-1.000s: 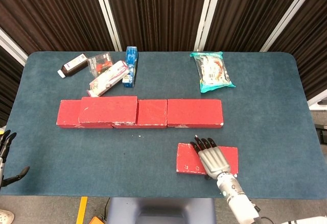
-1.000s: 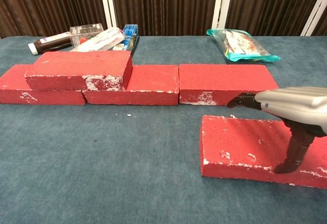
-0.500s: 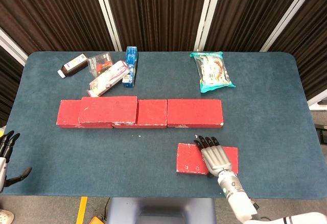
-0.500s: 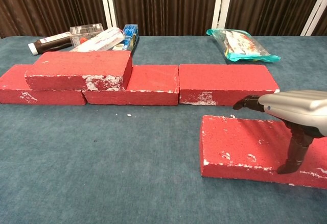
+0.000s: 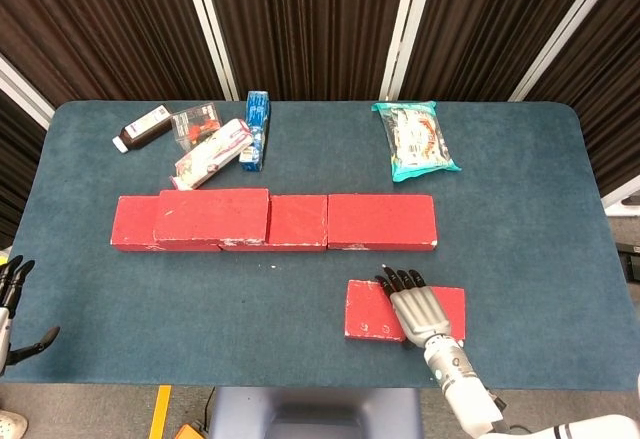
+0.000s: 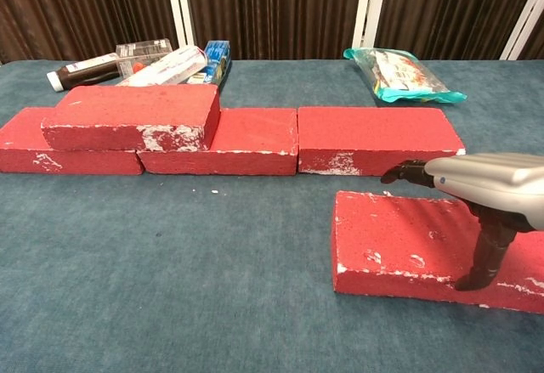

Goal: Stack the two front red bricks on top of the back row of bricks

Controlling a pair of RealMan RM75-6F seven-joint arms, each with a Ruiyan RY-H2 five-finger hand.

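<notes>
The right hand point(image 5: 420, 306) has a smooth silver-grey shell over its back, with ridged grooves running toward black fingertips point(image 5: 401, 279). Its thumb point(image 6: 484, 258) is dark and slim. A pale, ringed white-grey wrist point(image 5: 455, 371) follows behind. The left hand point(image 5: 10, 304) looks pale behind thin black fingers.

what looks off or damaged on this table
The bricks are worn: the stacked brick and the front brick show white chipped patches along their edges. The front brick lies flat under the right hand. Nothing is spilled.
</notes>
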